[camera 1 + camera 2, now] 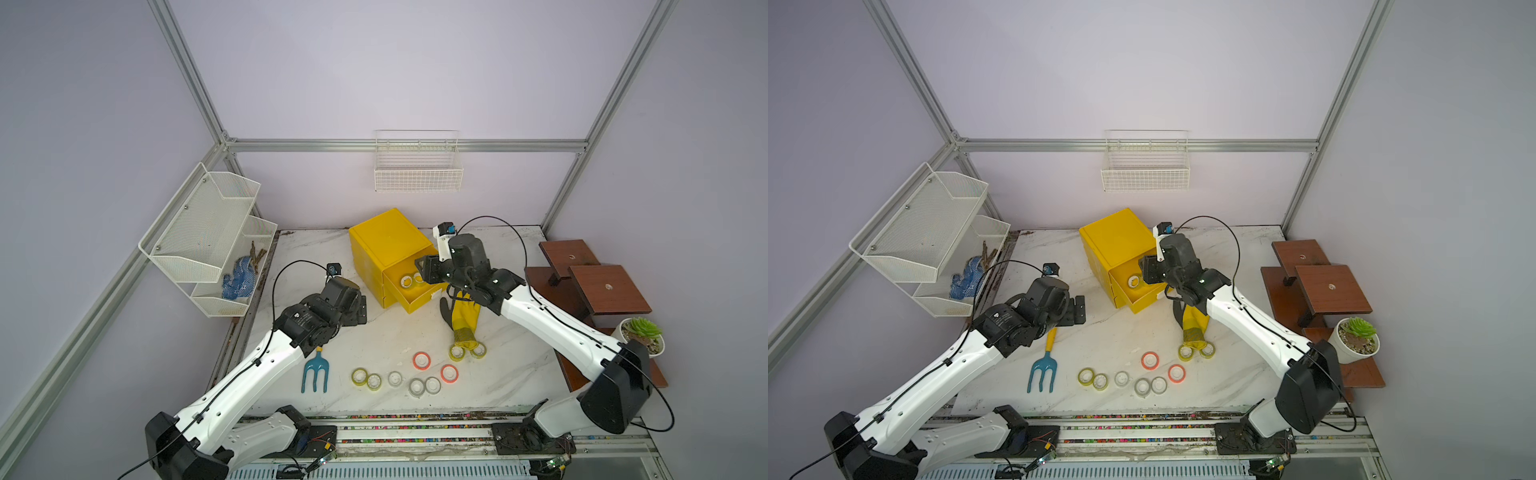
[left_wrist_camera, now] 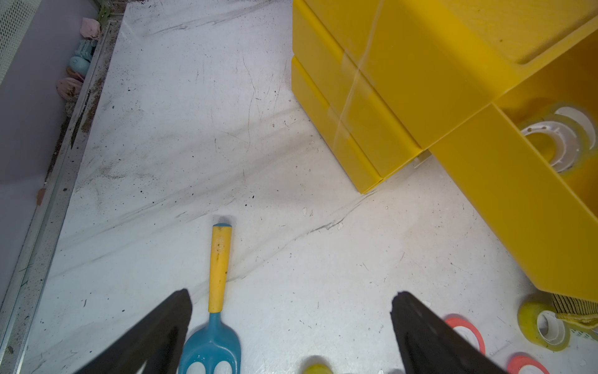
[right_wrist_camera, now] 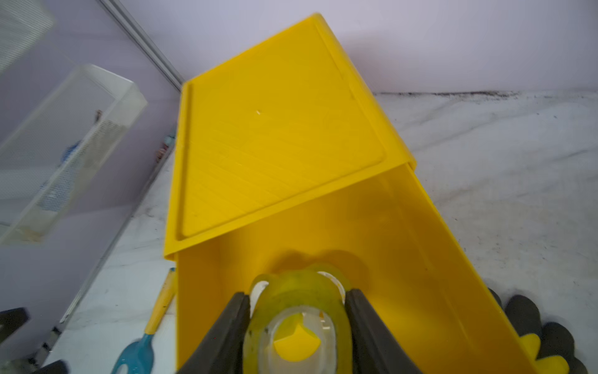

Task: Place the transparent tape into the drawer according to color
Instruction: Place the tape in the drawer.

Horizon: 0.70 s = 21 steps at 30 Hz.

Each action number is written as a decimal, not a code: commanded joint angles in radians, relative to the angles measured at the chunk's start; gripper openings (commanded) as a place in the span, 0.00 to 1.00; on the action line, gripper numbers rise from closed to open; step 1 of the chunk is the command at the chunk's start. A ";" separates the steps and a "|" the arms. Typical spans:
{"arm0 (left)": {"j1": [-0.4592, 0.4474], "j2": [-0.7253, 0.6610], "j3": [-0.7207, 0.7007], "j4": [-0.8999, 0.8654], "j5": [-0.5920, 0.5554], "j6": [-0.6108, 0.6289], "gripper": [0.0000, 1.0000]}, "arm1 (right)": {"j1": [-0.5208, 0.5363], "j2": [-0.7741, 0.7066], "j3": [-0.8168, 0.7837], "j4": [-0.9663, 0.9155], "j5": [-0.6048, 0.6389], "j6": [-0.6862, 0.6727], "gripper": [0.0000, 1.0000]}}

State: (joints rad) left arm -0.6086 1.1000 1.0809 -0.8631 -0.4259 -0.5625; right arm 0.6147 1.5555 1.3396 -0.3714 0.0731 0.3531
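Tape roll [image 3: 297,323]: see-through, yellow-green rim, white core, over the pulled-out top drawer [image 3: 420,243]. Right pincer [image 3: 297,293] grasps its rim, arm stretched across the drawer. Left pincer [image 2: 291,298] released, spread wide above the table [image 2: 161,162].

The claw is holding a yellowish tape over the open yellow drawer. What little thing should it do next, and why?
Probably open the right claw and let go. It grips a see-through tape roll with a yellow-green rim right above the pulled-out top yellow plastic drawer. Other yellow-green rolls already lie inside, so the colour seems to match.
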 commanded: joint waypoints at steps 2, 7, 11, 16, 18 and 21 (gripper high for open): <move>0.010 -0.007 -0.016 -0.023 0.019 -0.032 1.00 | -0.003 0.042 0.058 -0.069 0.106 -0.028 0.47; 0.010 0.000 -0.043 -0.031 0.048 -0.055 1.00 | -0.002 0.073 0.100 -0.085 0.099 -0.027 0.61; 0.010 0.000 -0.052 -0.038 0.065 -0.058 1.00 | -0.001 0.035 0.100 -0.056 0.079 -0.037 0.64; 0.010 0.003 -0.048 -0.048 0.077 -0.056 1.00 | -0.003 -0.071 0.053 -0.039 0.054 -0.032 0.65; 0.010 0.003 -0.039 -0.066 0.080 -0.054 1.00 | -0.002 -0.131 -0.002 -0.026 0.019 -0.028 0.65; 0.011 -0.006 -0.045 -0.087 0.083 -0.057 1.00 | 0.000 -0.235 -0.109 -0.010 -0.045 -0.027 0.64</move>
State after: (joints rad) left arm -0.6041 1.1023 1.0222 -0.9249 -0.3531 -0.6025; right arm 0.6147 1.4029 1.2987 -0.4072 0.0937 0.3279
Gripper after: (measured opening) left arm 0.999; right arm 0.639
